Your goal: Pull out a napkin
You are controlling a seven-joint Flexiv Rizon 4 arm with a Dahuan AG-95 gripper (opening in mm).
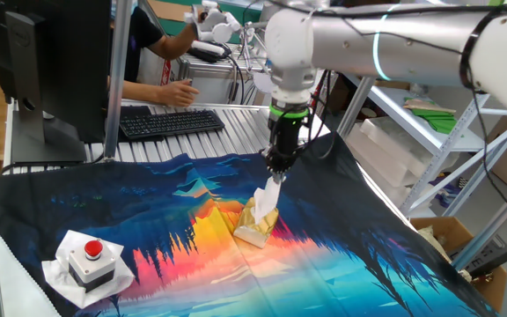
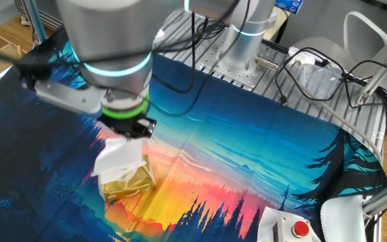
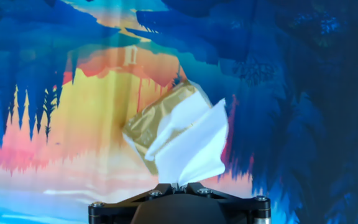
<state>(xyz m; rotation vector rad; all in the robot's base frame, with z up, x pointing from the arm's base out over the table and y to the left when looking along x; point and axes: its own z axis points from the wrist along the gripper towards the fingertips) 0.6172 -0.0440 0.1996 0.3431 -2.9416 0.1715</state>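
Observation:
The white napkin [image 3: 191, 140] stretches up from the tan-yellow tissue packet [image 3: 157, 118] into my gripper [image 3: 180, 185], which is shut on its top edge. In one fixed view the gripper [image 1: 276, 176] hangs just above the packet [image 1: 258, 222], with the napkin [image 1: 267, 197] pulled taut between them. In the other fixed view the napkin [image 2: 118, 156] spreads out below the gripper [image 2: 127, 134], its lower part still at the packet [image 2: 127, 181]. The packet is tilted, one end lifted off the colourful cloth.
A grey box with a red button [image 1: 90, 257] on a white pad sits at the cloth's front left; it also shows in the other fixed view [image 2: 294, 228]. A keyboard [image 1: 170, 121] and a person's hand lie behind the cloth. A monitor stands at the back left.

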